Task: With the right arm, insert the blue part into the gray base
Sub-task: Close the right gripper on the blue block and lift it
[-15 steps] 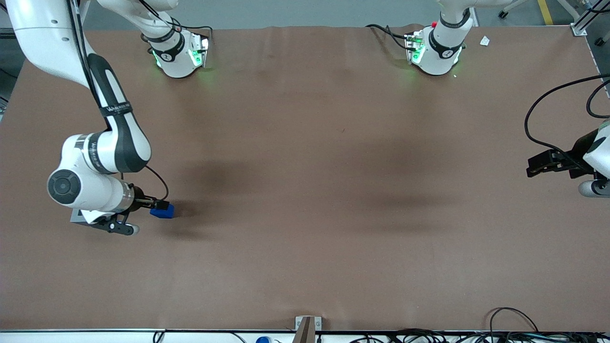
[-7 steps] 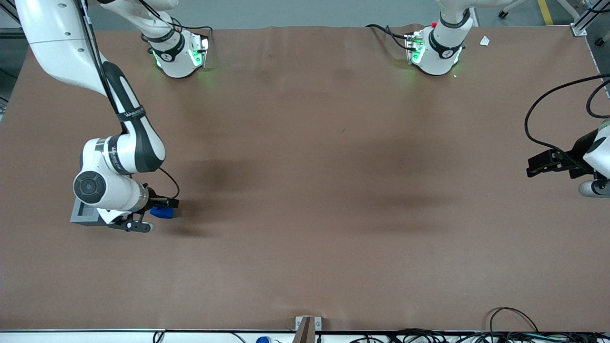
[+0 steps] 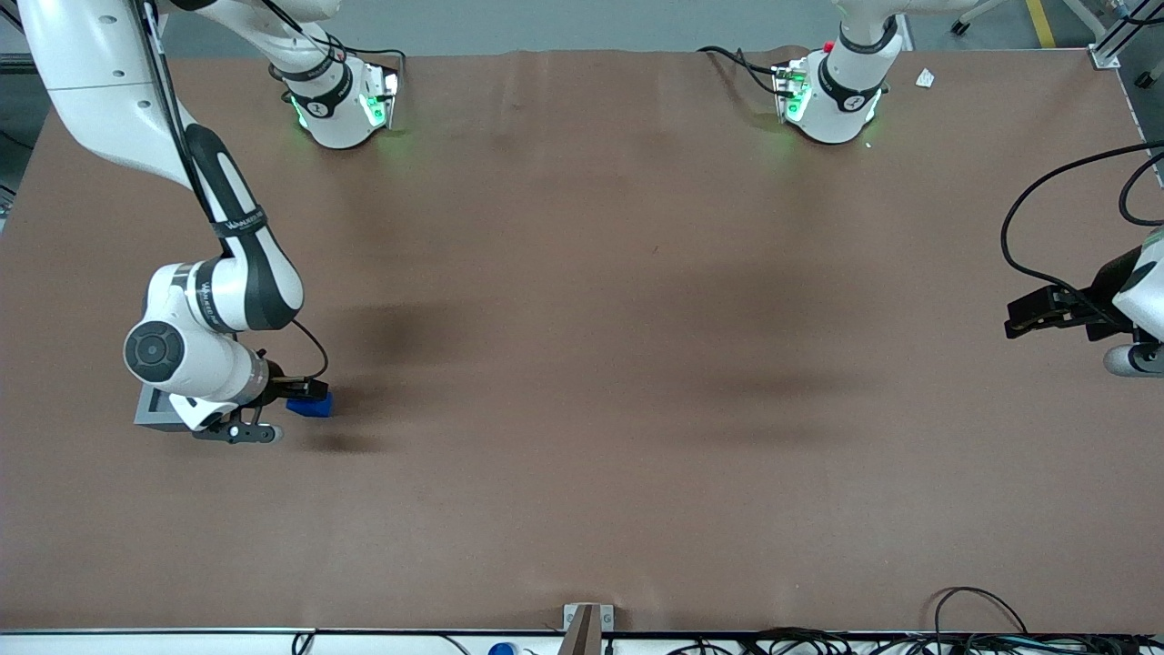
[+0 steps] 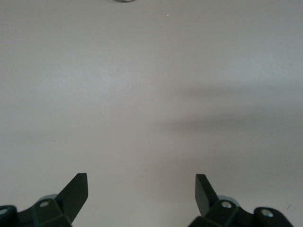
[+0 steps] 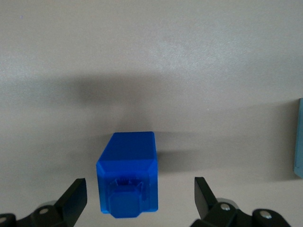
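End effector (image 5: 137,196) spread wide w/ nothing held, straddling the blue part (image 5: 127,175) lying on the tabletop (image 3: 637,364), prob lining up a grab; gray base (image 3: 156,408) sits just beside, half hidden under the wrist.

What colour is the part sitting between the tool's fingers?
Bright blue all over: the part shows best in the right wrist view, between the open tool.
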{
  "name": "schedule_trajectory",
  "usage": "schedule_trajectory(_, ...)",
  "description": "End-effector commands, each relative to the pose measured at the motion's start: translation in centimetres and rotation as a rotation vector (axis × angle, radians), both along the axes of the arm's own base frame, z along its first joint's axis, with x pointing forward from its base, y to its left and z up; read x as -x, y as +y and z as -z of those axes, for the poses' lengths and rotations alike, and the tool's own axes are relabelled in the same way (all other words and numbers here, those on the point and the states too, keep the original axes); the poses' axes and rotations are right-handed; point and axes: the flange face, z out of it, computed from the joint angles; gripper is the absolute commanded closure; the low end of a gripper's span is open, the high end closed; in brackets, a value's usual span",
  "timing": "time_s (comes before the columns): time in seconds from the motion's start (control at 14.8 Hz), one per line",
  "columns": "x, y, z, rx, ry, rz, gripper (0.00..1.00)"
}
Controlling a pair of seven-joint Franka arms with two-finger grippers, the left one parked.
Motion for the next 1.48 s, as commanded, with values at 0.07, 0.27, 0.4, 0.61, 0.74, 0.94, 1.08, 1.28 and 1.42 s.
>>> schedule_trajectory(0.07,0.4,0.4,-0.1,-0.013,-0.008,0.001,0.0)
schedule_trajectory(0.27,0.4,0.5,-0.1,-0.014,-0.01,0.001,0.22)
schedule_trajectory(0.4,0.4,0.5,0.1,-0.014,-0.007,0.003,0.32)
schedule_trajectory(0.61,0.3,0.3,0.3,-0.015,-0.005,0.007,0.65)
schedule_trajectory(0.74,0.2,0.4,0.1,-0.036,-0.006,0.03,0.93)
schedule_trajectory(0.94,-0.4,0.4,-0.7,-0.044,-0.018,0.033,1.0)
schedule_trajectory(1.08,-1.0,-0.1,-1.9,-0.042,-0.028,0.032,1.0)
schedule_trajectory(1.28,-1.7,-2.5,-5.2,-0.039,-0.045,0.045,1.0)
schedule_trajectory(1.42,-1.9,-4.9,-8.1,-0.04,-0.032,0.024,1.0)
